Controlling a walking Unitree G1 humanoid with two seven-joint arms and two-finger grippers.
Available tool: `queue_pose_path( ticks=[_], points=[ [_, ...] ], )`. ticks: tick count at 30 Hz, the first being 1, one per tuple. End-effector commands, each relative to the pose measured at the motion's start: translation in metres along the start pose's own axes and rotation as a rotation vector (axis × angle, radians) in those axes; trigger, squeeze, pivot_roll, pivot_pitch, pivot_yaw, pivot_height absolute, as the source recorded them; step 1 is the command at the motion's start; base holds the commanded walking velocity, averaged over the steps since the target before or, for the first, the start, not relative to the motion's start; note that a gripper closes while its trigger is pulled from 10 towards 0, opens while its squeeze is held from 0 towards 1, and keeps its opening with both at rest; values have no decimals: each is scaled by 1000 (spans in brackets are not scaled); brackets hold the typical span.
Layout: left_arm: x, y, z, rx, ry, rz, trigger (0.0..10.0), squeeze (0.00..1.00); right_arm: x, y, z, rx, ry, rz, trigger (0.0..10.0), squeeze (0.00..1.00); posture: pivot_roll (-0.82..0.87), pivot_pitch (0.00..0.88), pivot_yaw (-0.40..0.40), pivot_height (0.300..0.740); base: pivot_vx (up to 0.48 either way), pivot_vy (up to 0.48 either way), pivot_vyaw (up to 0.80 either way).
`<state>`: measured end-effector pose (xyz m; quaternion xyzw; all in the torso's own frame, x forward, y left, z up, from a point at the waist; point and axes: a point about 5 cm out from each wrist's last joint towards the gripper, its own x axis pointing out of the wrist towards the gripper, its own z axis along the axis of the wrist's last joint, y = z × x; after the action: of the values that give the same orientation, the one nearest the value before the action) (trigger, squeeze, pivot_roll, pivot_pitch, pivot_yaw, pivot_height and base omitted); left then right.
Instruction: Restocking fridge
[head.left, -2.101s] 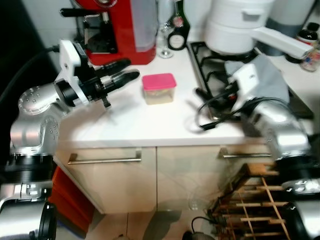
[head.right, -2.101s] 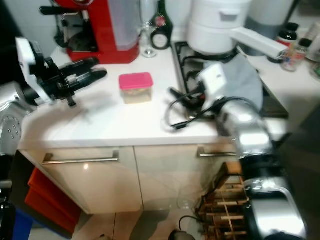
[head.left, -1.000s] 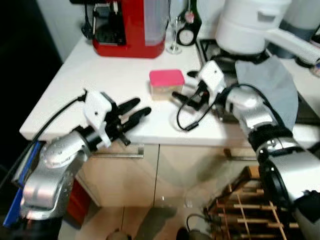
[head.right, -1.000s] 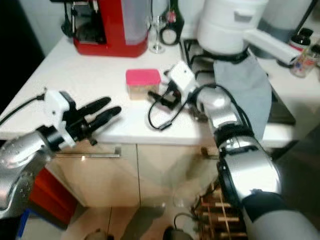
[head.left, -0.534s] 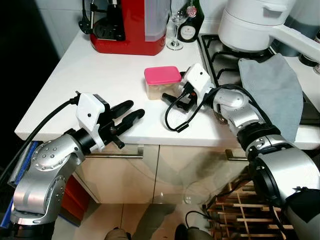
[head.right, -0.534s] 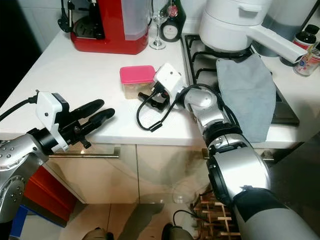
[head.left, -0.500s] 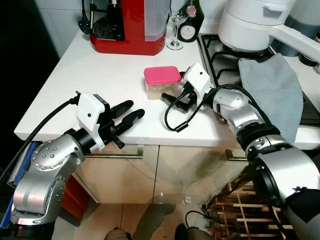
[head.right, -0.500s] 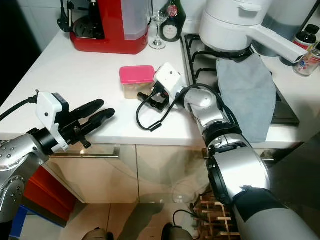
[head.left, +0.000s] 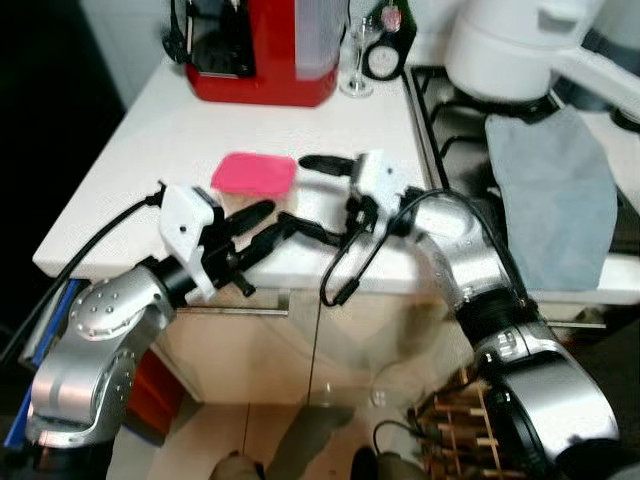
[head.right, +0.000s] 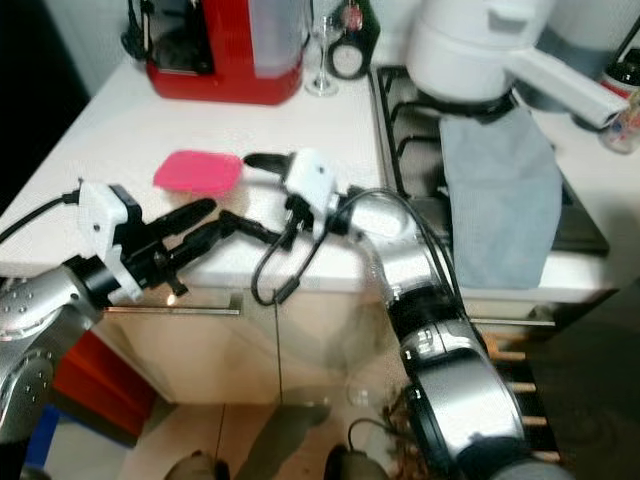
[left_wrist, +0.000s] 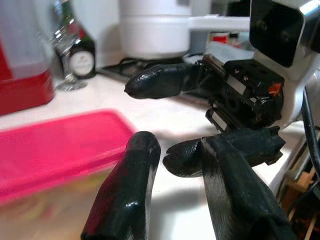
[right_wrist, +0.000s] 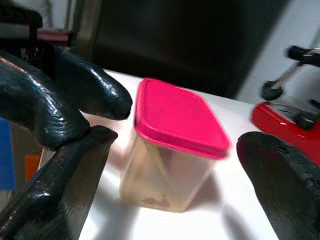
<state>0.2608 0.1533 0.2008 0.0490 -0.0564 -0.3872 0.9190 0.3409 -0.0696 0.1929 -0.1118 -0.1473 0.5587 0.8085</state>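
- Pink-lidded container (head.left: 253, 174): a clear tub with a pink lid, standing upright on the white surface (head.left: 180, 130) near its front edge, forward of the red coffee machine (head.left: 262, 48). Pale contents show through the wall in the right wrist view; what they are cannot be told.
- Right hand (head.left: 305, 195): open, fingers spread wide. Both fingers point toward the right side of the container, with the tub still beyond their tips. Contact with the tub cannot be confirmed.
- Left hand (head.left: 262, 228): fingers slightly parted and gripping nothing. It hovers at the front edge of the surface, just before the container, its fingertips (left_wrist: 142, 145) close against the right hand's near finger.
- A black cable (head.left: 345, 262) loops from the right wrist down over the front edge of the surface.
- Behind the container, beside the coffee machine: a wine glass (head.left: 356, 60) and a dark bottle (head.left: 385, 45).
- To the right: a gas hob (head.left: 455, 120) carrying a large white pot (head.left: 510, 45), with a grey cloth (head.left: 555, 195) draped over the hob's front portion.
- Below the surface: pale cabinet doors with a metal bar handle (head.right: 175, 310).
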Motion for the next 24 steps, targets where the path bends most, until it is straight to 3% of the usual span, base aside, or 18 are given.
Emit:
queue_pose_path(
  ticks=[1,3,6,10,11,12,14,18,24],
  points=[
    [2,4,-4,-2,20,20,10000,0,-2,-6,17,-15,-80,-53,10000,0,127,71,-25,740,0,0,0],
    [7,4,-3,3,7,16,10000,0,-22,-10,10,7,-60,-205,10000,0,116,52,-30,740,0,0,0],
    [10,6,-3,2,-1,20,10000,0,-30,-11,5,-4,-30,-280,10000,0,102,30,-33,740,0,0,0],
    [18,14,0,-16,-45,137,10000,0,-53,-13,0,24,-3,-655,10000,0,63,0,-33,740,0,0,0],
    [18,14,0,-16,-45,137,10000,0,-53,-13,0,24,-3,-655,10000,0,63,0,-33,740,0,0,0],
    [24,18,3,-3,-74,209,10000,0,-59,-13,-2,49,16,-783,10000,0,52,0,-40,740,0,0,0],
    [31,18,15,-10,-143,268,10000,0,-62,-9,-2,56,6,-875,10000,0,56,0,-50,740,-452,0,0],
    [45,13,38,-24,-255,325,10000,0,-61,-3,-4,57,-14,-940,10000,0,66,0,-63,740,-377,250,0],
    [54,0,43,-6,-284,305,10000,0,-53,-2,-9,78,-9,-951,10000,0,89,0,-77,740,-343,339,0]
  ],
)
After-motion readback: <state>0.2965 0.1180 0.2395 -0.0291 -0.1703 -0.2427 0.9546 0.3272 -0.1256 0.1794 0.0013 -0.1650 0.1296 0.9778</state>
